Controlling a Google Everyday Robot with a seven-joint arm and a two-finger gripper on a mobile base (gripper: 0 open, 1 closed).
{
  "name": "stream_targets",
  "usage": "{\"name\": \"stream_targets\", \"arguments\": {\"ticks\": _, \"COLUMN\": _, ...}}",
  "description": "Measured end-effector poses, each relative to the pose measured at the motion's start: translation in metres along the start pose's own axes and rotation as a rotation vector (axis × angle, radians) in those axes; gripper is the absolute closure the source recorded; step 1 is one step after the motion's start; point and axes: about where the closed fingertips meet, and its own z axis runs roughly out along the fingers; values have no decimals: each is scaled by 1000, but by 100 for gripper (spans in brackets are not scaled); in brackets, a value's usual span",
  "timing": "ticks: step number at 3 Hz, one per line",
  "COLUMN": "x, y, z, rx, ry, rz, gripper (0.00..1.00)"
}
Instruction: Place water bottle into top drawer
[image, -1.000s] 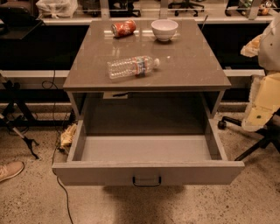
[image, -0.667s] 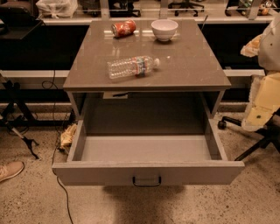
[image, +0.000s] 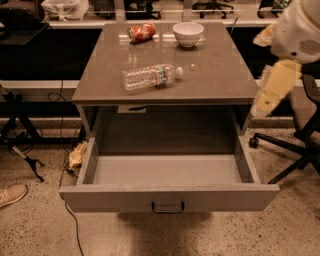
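1. Top drawer (image: 100, 198) of the table (image: 215, 75) stands pulled far out toward the camera. Its flat grey front panel is nearest, with the small dark handle (image: 168, 207) at its middle.
2. Inside the drawer only its own grey floor and side walls show. The cavity behind it under the tabletop is dark.
3. The water bottle (image: 151, 76) lies on its side on the tabletop, near the front edge and left of centre, well apart from the drawer. Its white cap (image: 178, 71) points right and a little away from the camera. The label band wraps the half nearer the cap.
4. At the far edge of the table a white bowl (image: 188, 33) stands upright; what it holds cannot be told from this angle. A crushed orange-red soda can (image: 141, 32) lies on its side just to the bowl's left, apart from it.
5. The robot arm comes in from the upper right corner, a rounded white part above and a cream-coloured link slanting down and left.
6. The gripper (image: 264, 103) hangs at the lower end of that link, beside the table's right front corner. It is off the tabletop, above the floor and well apart from the bottle. It is fully open, and it grasps nothing that shows.
7. An office chair (image: 300, 145) stands behind the arm on the right, and a shoe (image: 12, 194) shows at the left edge on the floor.
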Motion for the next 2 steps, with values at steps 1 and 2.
{"name": "stream_targets", "arguments": {"ticks": 1, "x": -23, "y": -52, "z": 39, "rx": -40, "ry": -47, "rz": -42, "gripper": 0}}
{"name": "stream_targets", "arguments": {"ticks": 2, "x": -54, "y": -94, "z": 77, "rx": -78, "ry": -69, "rz": -92, "gripper": 0}}
